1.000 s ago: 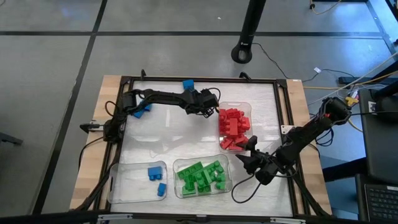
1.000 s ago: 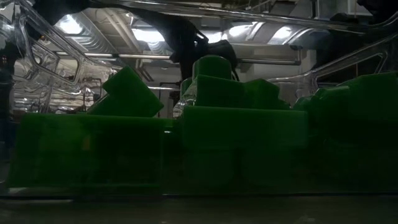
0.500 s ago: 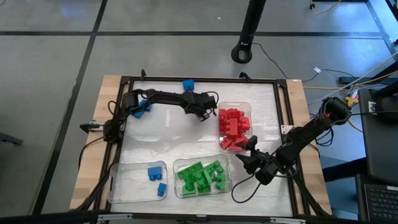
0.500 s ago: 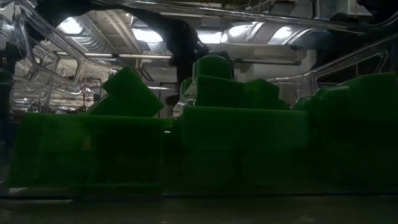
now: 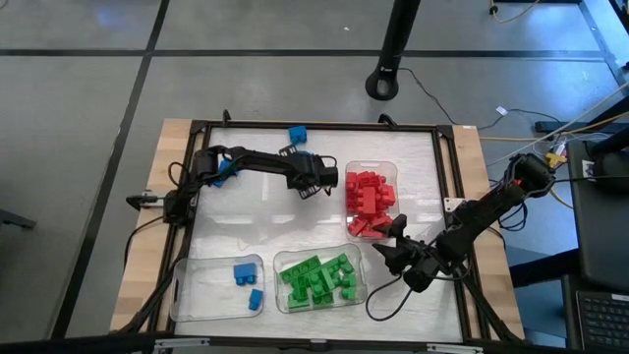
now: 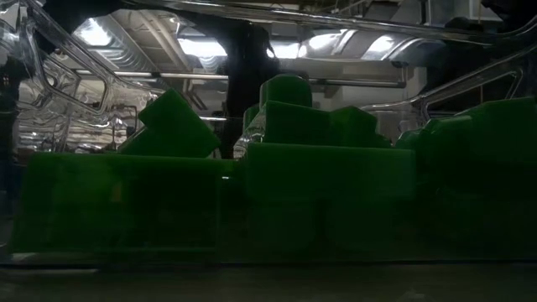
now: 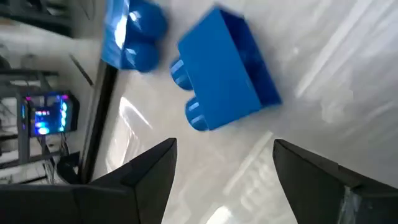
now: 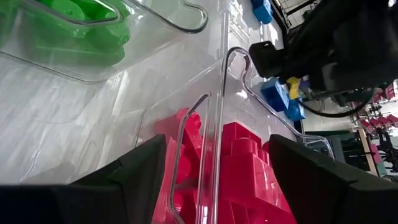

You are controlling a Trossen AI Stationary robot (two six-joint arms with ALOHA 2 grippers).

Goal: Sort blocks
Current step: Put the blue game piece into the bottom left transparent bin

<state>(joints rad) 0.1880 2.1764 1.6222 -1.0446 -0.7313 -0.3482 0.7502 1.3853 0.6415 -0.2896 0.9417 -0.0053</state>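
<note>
My left gripper [image 5: 313,172] [image 7: 224,144] is open over the far middle of the table, beside the red tray. A blue block [image 7: 224,68] lies on its side just ahead of the fingertips, untouched. A second blue block [image 7: 134,31] sits by the table's black frame. More blue blocks show in the high view: one by the far edge [image 5: 297,134] and one under the left arm [image 5: 222,172]. My right gripper [image 5: 391,254] [image 8: 217,140] is open and waits at the near end of the red tray [image 5: 390,169].
Three clear trays stand on the table. The red tray is at right centre and full of red blocks [image 8: 249,155]. The green tray [image 5: 360,292] is near the front, full of green blocks [image 6: 277,168]. The blue tray [image 5: 187,295] holds two blue blocks [image 5: 246,272]. A black frame [image 5: 324,125] rims the table.
My left gripper has drawn a little away from the red tray, toward the table's left and near edge, and has turned at the wrist. My right arm has kept still, and no block has moved.
</note>
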